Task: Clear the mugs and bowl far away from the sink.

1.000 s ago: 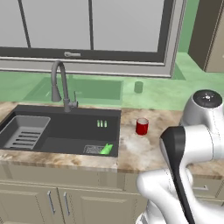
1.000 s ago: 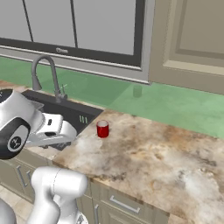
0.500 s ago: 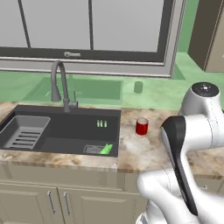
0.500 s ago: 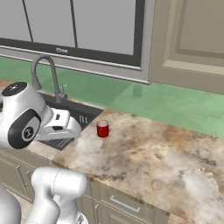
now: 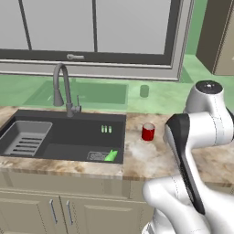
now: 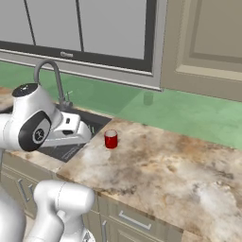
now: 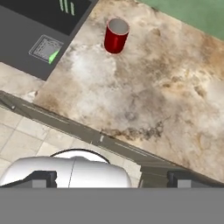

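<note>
Hand view looks down past my 2 tool (image 7: 111, 178) fingertips at the counter (image 7: 166, 96) edge; the tips sit wide apart with nothing between them, so I read the tool as open. Beyond them the red mug (image 7: 116, 35) stands upright on the counter, just beside the sink (image 7: 26, 30) corner. From the left base view I see a bright green object (image 5: 110, 156), partly hidden, low in the basin, the rack insert (image 5: 25, 139) at its far end, and the faucet (image 5: 64, 89) behind.
</note>
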